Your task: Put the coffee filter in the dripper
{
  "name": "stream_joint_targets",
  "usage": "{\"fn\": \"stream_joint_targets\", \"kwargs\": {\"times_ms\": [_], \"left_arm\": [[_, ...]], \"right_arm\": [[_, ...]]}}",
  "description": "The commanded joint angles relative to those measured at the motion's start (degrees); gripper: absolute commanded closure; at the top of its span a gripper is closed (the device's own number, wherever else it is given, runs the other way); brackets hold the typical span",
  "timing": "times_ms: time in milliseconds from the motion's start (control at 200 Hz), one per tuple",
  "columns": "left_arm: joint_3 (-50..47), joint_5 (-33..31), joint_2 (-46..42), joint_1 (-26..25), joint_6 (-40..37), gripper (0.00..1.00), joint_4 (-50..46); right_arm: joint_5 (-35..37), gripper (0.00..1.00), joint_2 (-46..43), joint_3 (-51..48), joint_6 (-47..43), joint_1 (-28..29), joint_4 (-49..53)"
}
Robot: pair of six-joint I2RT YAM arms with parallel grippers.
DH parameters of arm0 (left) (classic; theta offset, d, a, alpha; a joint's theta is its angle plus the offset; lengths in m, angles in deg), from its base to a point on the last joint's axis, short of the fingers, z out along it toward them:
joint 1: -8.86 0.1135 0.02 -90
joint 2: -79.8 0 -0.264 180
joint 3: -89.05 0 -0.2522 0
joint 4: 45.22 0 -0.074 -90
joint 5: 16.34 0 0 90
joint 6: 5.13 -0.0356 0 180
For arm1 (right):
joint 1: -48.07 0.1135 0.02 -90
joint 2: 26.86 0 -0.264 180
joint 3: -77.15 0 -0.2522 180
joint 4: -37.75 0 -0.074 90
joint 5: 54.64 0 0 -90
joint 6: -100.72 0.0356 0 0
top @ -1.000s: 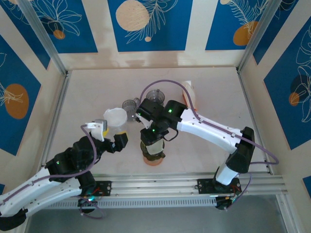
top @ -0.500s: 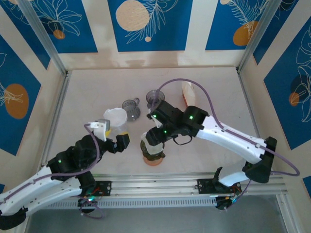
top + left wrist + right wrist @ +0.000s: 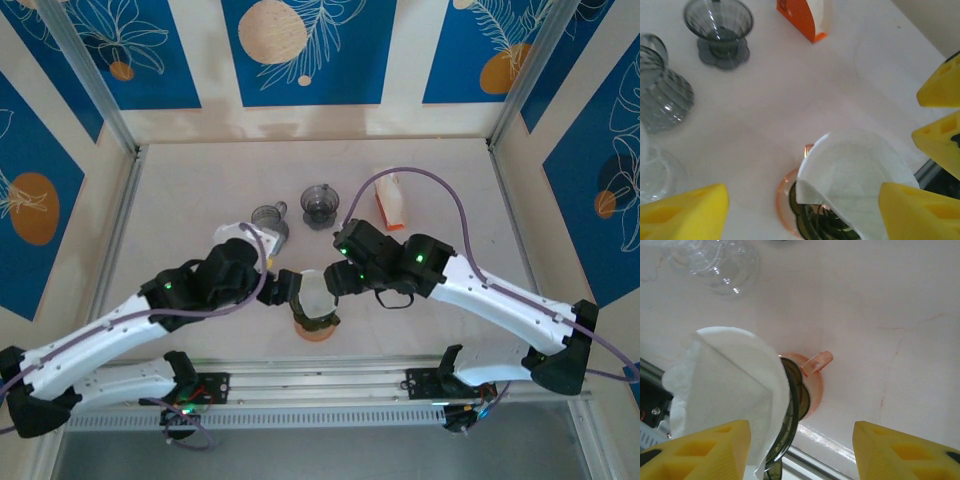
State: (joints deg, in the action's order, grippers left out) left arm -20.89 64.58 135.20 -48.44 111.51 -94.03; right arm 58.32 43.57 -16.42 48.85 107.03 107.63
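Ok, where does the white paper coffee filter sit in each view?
Top external: white paper coffee filter low centre.
Left wrist: filter at the bottom, right of centre.
Right wrist: filter lower left.
Shared landmark: the dark green plastic dripper beneath it, in every view.

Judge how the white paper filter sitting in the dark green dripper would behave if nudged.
The coffee filter looks thin and creased along a fold, so it would probably flex, not push back. It sits tilted, rising well above the dripper rim, so a nudge may tip it out. Likely very light.
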Motion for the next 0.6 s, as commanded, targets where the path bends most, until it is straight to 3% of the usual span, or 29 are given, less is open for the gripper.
{"fn": "stream_joint_targets", "kwargs": {"times_ms": [0,595], "left_arm": [[3.1,4.9,2.4,-0.4,-1.5,0.28,-5.0],[1.8,8.0,5.4,-0.8,-0.2,0.42,-7.5]], "right_arm": [[2.8,0.43,-1.8,-1.7,2.2,-0.2,0.7],[2.1,0.44,-4.3,-4.6,3.0,-0.4,-1.0]]}}
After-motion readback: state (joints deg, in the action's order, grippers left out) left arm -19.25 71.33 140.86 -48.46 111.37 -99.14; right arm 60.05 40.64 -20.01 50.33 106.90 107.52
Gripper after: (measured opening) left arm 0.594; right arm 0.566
